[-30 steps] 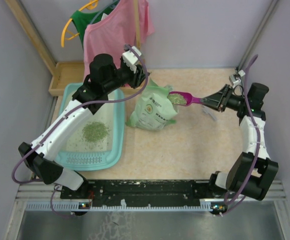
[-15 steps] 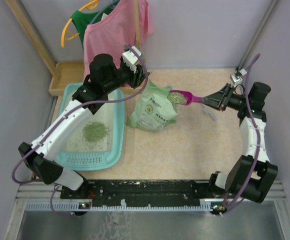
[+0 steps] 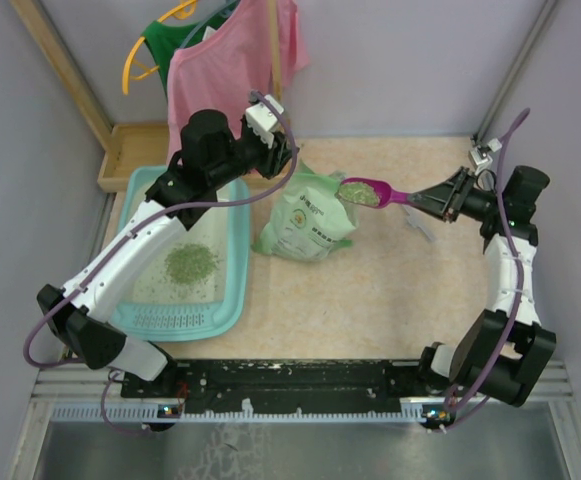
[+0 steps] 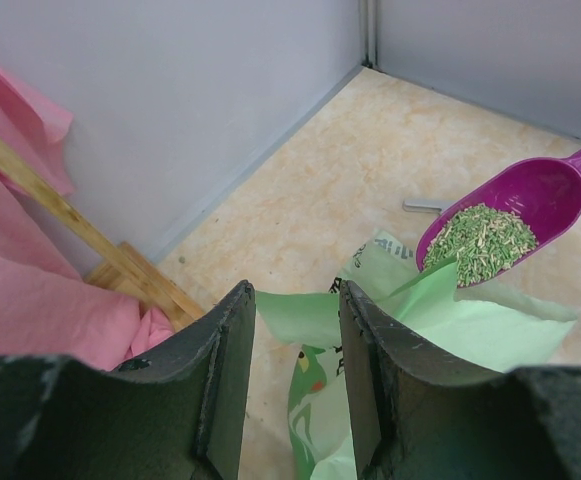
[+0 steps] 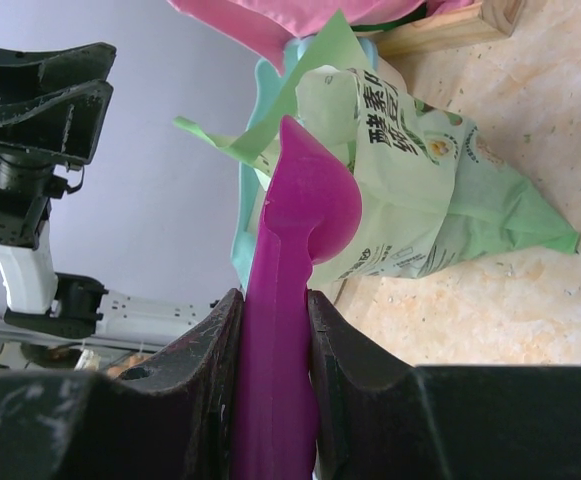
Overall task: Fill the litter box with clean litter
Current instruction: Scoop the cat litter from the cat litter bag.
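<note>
Clean litter point(image 4: 480, 240) in scoop point(image 4: 560, 185), clamped by R gripper point(image 3: 426, 198), now lifted off bag point(image 3: 310, 225); L gripper point(image 4: 292, 300) jaws apart.

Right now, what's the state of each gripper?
Left gripper: jaws apart around the top flap of the litter bag; grip cannot be told.
Right gripper: closed on the handle of the magenta scoop, which is loaded with green litter.

The left arm point(image 3: 135, 240) reaches far forward, then bends to the right at the elbow. The left gripper point(image 4: 295, 300) has its jaws narrowly parted with the top edge of the bag point(image 4: 470, 330) between them, though a firm pinch cannot be confirmed. The right arm point(image 3: 510, 270) rises from its base, forearm aimed leftward. The right gripper point(image 5: 275, 300) is clamped on the handle of the scoop point(image 5: 300, 210).
</note>
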